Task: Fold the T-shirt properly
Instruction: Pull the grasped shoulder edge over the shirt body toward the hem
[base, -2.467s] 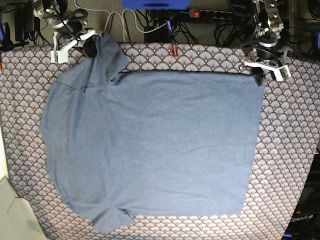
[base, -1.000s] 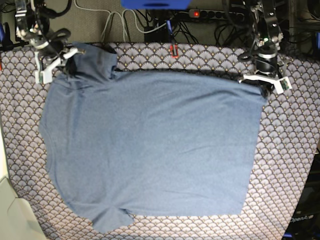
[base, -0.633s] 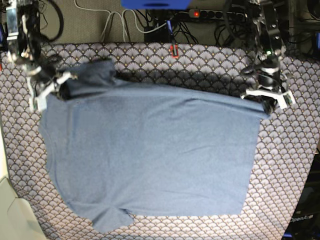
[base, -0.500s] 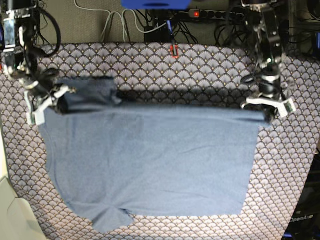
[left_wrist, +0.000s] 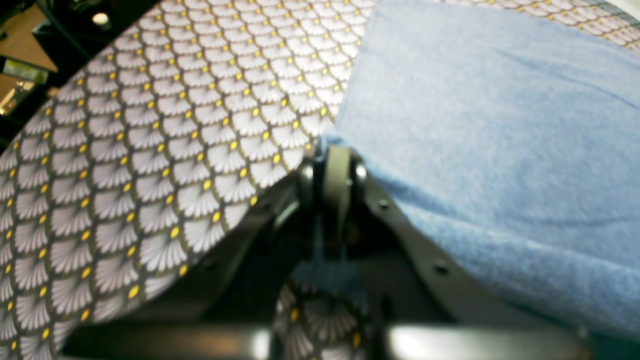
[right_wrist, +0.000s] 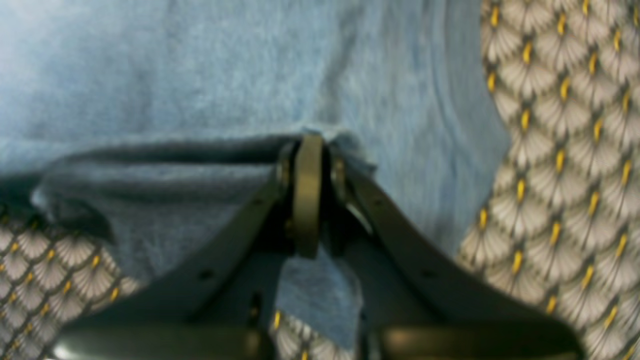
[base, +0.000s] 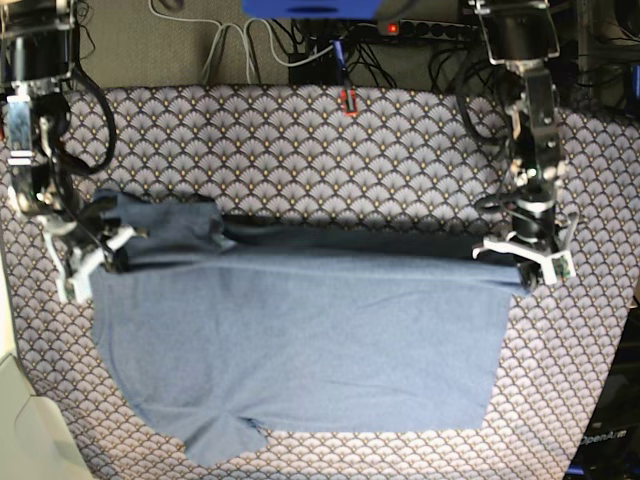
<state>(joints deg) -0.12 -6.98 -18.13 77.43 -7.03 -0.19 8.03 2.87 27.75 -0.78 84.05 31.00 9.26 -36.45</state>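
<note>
1. Across the table (base: 300, 130), covered by a scallop-patterned tablecloth (base: 400, 170), the T-shirt (base: 300, 340) lay spread with its plain grey-blue side up.
2. Its far edge was raised off the cloth and carried over the rest of the garment, forming a long fold line that ran between the two grippers.
3. On the base view's right, the left gripper (base: 527, 268) was fully closed on the far corner of the shirt's hem end, pinching the fabric between its fingertips.
4. From the left wrist view, the left gripper (left_wrist: 334, 160) showed its jaws pressed together, with a small tuft of blue cloth clamped at the tips and the shirt (left_wrist: 500, 150) stretching away to the right over the patterned tablecloth (left_wrist: 150, 150).
5. On the base view's left, the right gripper (base: 95, 258) was likewise clamped tight on the shirt at the sleeve and shoulder end, where the fabric bunched into a rumpled roll.
6. From the right wrist view, the right gripper (right_wrist: 307, 165) had its jaws closed on a doubled layer of shirt (right_wrist: 175, 75), a flap of it hanging below the fingers.
7. The near sleeve (base: 222, 440) lay flat at the near edge of the table.
8. Cables and a power strip (base: 415, 27) sat beyond the table's far side.
</note>
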